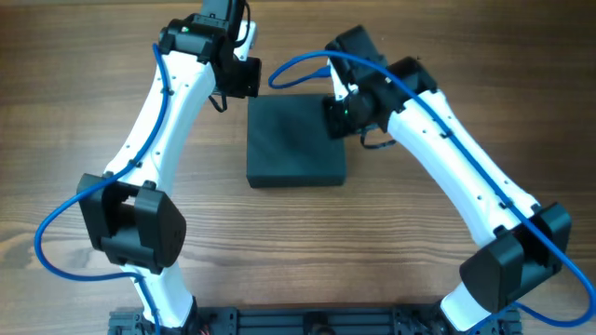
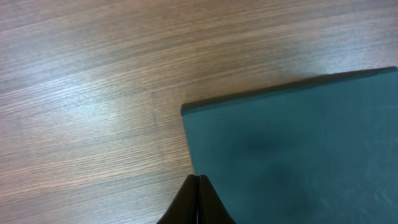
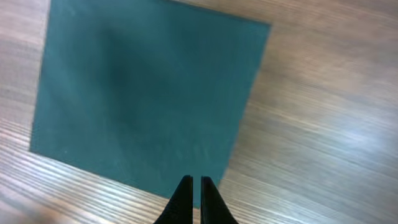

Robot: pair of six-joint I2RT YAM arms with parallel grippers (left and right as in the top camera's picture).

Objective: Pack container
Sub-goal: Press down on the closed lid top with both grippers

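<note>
Now the dark teal-black matte rectangular box with its flap lid (image 1: 296,140) lies flat and shut in the middle of the brown wooden table (image 1: 84,112), between the two white arms. The left gripper (image 2: 199,179) hangs over the box's edge near one corner, its two black fingers pressed together with nothing in them. The right gripper (image 3: 193,182) hangs over the edge on the other side, its fingers almost together with only a thin slit between them, holding nothing

dark teal-black matte container (image 1: 295,141), rect. box, lid shut, flat on table ctr
</note>
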